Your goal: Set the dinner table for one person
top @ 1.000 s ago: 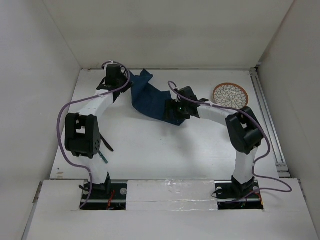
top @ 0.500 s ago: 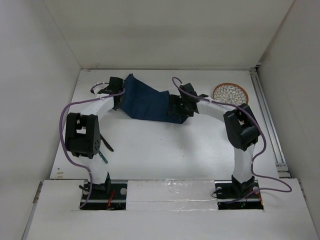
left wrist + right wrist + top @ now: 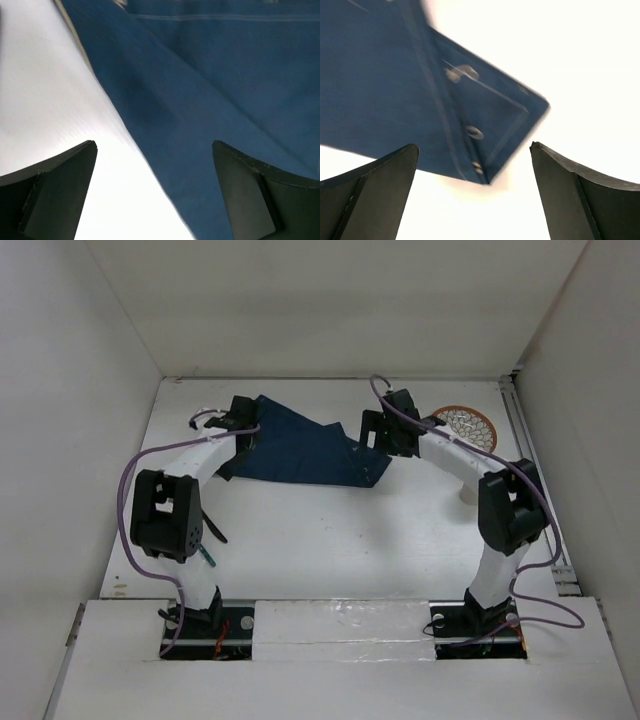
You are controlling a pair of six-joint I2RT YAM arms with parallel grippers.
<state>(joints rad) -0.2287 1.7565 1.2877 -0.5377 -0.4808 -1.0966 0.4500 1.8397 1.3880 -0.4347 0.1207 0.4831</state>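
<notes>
Left gripper (image 3: pixel 155 200): you see its fingers (image 3: pixel 55 190) spread wide and pinching nothing. The blue placemat (image 3: pixel 210 100) and the white dinner table (image 3: pixel 45 90) lie beneath.
Right gripper (image 3: pixel 472 195): spread wide and empty, over the placemat's stitched corner.
Dinner table: it runs under both arms, and the placemat lies rumpled on it between the grippers.
Patterned plate (image 3: pixel 462 427): its left edge is hidden behind the right arm.
Both wrist views are blurred.

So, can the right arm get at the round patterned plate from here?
Probably yes. The plate lies just beside the right arm, partly hidden by it. The right gripper is open and empty over the blue placemat's corner, so it would only need to swing outward.
</notes>
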